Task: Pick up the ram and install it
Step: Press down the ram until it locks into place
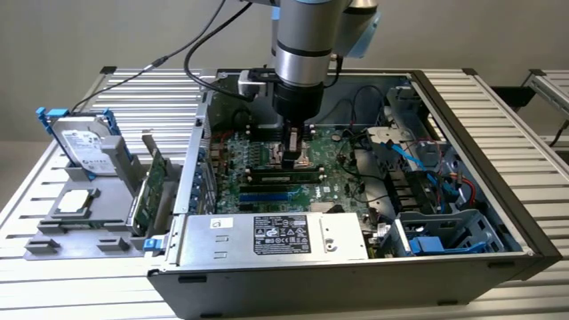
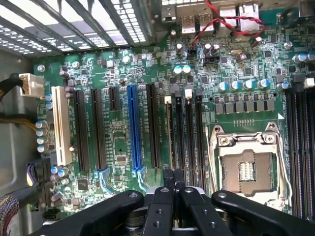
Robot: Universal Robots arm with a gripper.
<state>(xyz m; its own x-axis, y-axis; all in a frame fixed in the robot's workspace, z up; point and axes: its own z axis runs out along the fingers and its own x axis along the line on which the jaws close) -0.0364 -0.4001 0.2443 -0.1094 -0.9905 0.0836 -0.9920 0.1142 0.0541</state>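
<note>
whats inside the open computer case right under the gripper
The green motherboard lies under the shut gripper: a bare CPU socket, a blue slot among black slots. The arm covers the board directly beneath it.

Even, diffuse light overall. Glare whitens the case grille [image 2: 98, 24] in the wrist view; the gripper [image 2: 173, 184] is dark and soft-focused. The exterior view is slightly blurred.

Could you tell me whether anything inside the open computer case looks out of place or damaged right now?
Nothing stands out. The motherboard looks intact, the CPU socket is bare, and the gripper hangs shut above the board. Loose cables lie on the exterior view's right, apparently undamaged.
</note>
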